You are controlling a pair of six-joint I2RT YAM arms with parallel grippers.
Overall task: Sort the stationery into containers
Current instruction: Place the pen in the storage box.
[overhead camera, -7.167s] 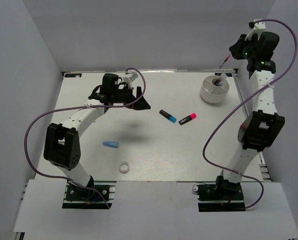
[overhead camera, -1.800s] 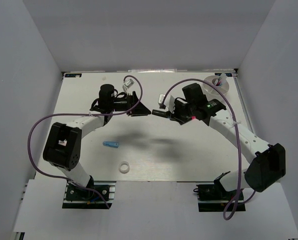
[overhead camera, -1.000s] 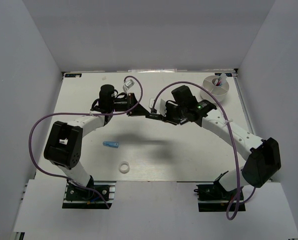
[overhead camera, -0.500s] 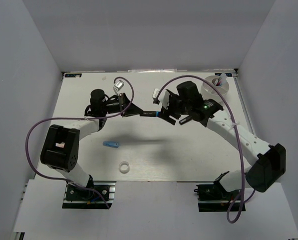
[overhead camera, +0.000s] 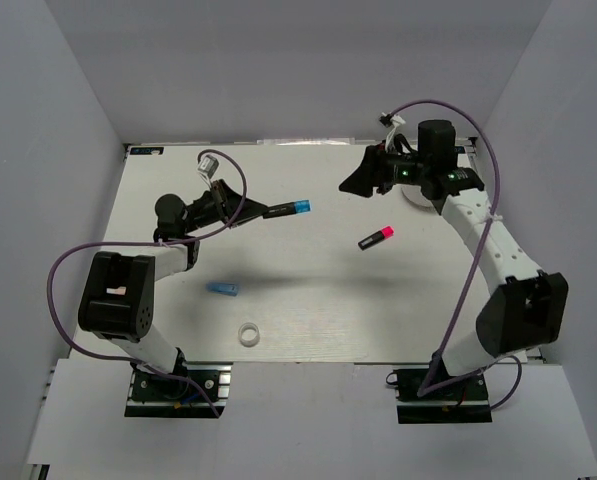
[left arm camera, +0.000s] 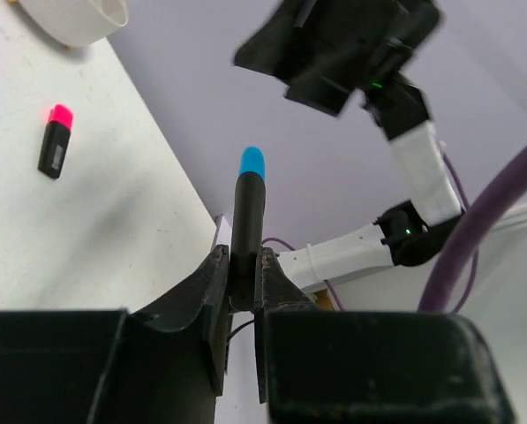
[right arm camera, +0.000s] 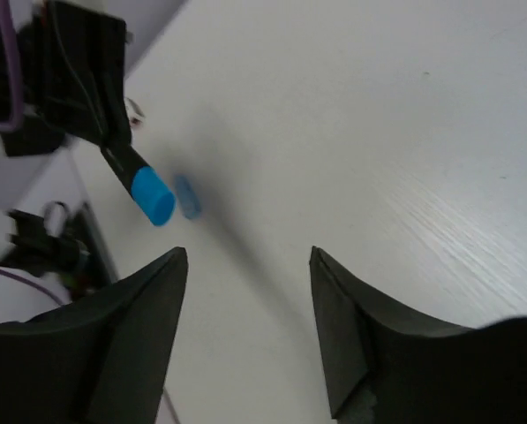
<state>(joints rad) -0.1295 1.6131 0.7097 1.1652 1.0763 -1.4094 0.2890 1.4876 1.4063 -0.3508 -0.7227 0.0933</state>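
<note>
Since a moment ago the blue-capped marker (overhead camera: 286, 210) has passed wholly to the left claw (overhead camera: 258, 212), which is clamped on its black end and holds it above the desk (overhead camera: 308, 300). Meanwhile the right claw (overhead camera: 358, 182) has drawn back toward the white dish (left arm camera: 78, 16) at the far right corner, its fingers apart and empty. Below them the pink-capped marker (overhead camera: 375, 237), the light-blue tube (overhead camera: 221, 289) and the tape ring (overhead camera: 247, 334) lie on the desk.
</note>
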